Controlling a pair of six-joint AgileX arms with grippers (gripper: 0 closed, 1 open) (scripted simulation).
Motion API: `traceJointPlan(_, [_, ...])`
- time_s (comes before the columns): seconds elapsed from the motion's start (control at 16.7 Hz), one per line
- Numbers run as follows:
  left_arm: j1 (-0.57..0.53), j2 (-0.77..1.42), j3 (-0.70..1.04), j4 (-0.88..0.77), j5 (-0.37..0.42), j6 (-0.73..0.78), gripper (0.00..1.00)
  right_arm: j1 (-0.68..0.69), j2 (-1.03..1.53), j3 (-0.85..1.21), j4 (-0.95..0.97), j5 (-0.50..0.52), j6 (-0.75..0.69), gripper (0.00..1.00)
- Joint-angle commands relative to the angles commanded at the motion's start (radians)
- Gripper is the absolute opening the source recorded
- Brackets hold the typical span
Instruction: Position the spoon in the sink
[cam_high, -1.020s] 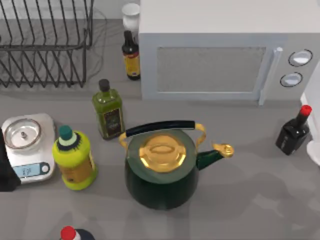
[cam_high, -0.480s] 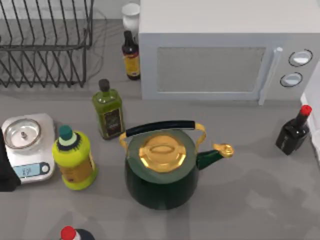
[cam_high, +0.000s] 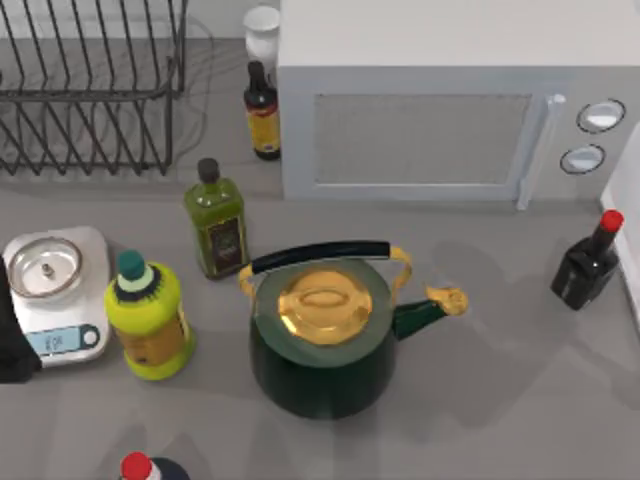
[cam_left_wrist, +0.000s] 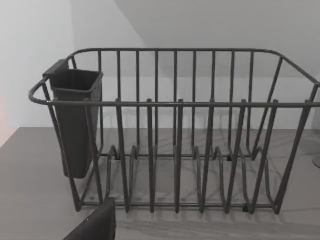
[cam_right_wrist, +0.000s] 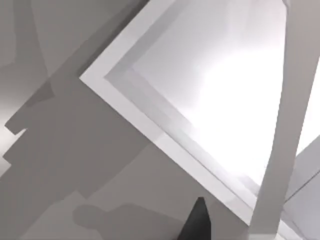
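Note:
The spoon is out of view. The sink shows as a white rim (cam_high: 630, 215) at the table's right edge. In the right wrist view its white rim corner (cam_right_wrist: 150, 127) and pale basin (cam_right_wrist: 225, 95) lie below the camera. A dark tip of my right gripper (cam_right_wrist: 198, 226) hangs over the grey counter just outside that corner. A long pale grey bar (cam_right_wrist: 282, 130) crosses this view over the basin; I cannot tell what it is. My left gripper (cam_left_wrist: 95, 226) sits parked at the table's left edge, facing the dish rack (cam_left_wrist: 175, 130).
A green kettle with a gold lid (cam_high: 325, 330) stands mid-table. A dark red-capped bottle (cam_high: 588, 265) is close to the sink rim. The microwave (cam_high: 440, 110) fills the back. Left side: scale (cam_high: 55, 290), yellow-green bottle (cam_high: 150, 320), olive oil bottle (cam_high: 215, 220), dish rack (cam_high: 90, 90).
A pale white shape at the top view's right edge, just below the red-capped bottle, has slid out of view to the right. The left arm has not moved.

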Motion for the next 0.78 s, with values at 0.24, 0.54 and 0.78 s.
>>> traceJointPlan(0.24, [0.0,0.0,0.0,0.0,0.0,0.0,1.0,-0.018,0.322,0.471,-0.121,0.0,-0.023,0.0])
traceJointPlan(0.54, [0.0,0.0,0.0,0.0,0.0,0.0,1.0,-0.035,0.751,1.019,-0.275,-0.001,-0.039,0.0])
traceJointPlan(0.78, [0.0,0.0,0.0,0.0,0.0,0.0,1.0,-0.041,0.997,1.294,-0.377,-0.006,-0.054,0.0])
